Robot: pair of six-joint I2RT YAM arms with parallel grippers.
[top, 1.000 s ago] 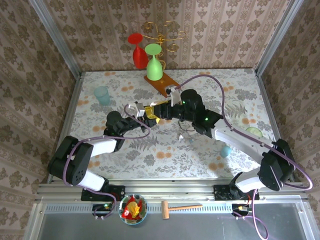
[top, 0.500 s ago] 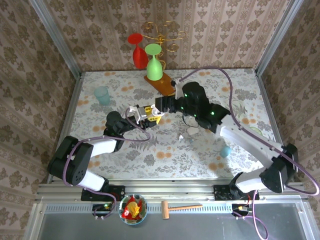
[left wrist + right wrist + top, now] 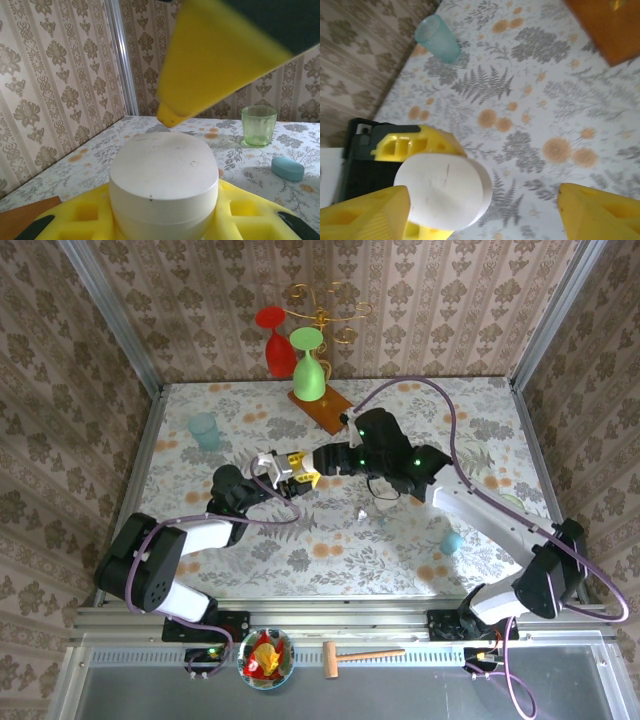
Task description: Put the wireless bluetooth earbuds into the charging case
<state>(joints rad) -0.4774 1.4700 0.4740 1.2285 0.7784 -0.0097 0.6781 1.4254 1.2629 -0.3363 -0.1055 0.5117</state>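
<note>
1. Desk point(image 3: 250, 555): patterned cloth. Goblets point(image 3: 308, 368) and an orange board point(image 3: 325, 410) stand at the far edge, and a teal cup point(image 3: 204, 430) at far left. A green glass point(image 3: 258, 125) and a blue oval case point(image 3: 287, 168) sit to the right. All are well apart from the work point, and none obstructs.
2. Left end effector point(image 3: 290, 468): clamped on the white charging case point(image 3: 164, 182), held above mid-desk. The lid appears closed.
3. Right end effector point(image 3: 484, 194): fingers spread wide and empty. It is just beside the case, facing its broad side, with one finger over the top.
4. Earbuds point(image 3: 362, 512): judged to be the small pale bits on the desk. They lie right of the case and nearer the bases, beneath the right arm. The right arm is nearer. They are too small to confirm, and their long axis is illegible.
</note>
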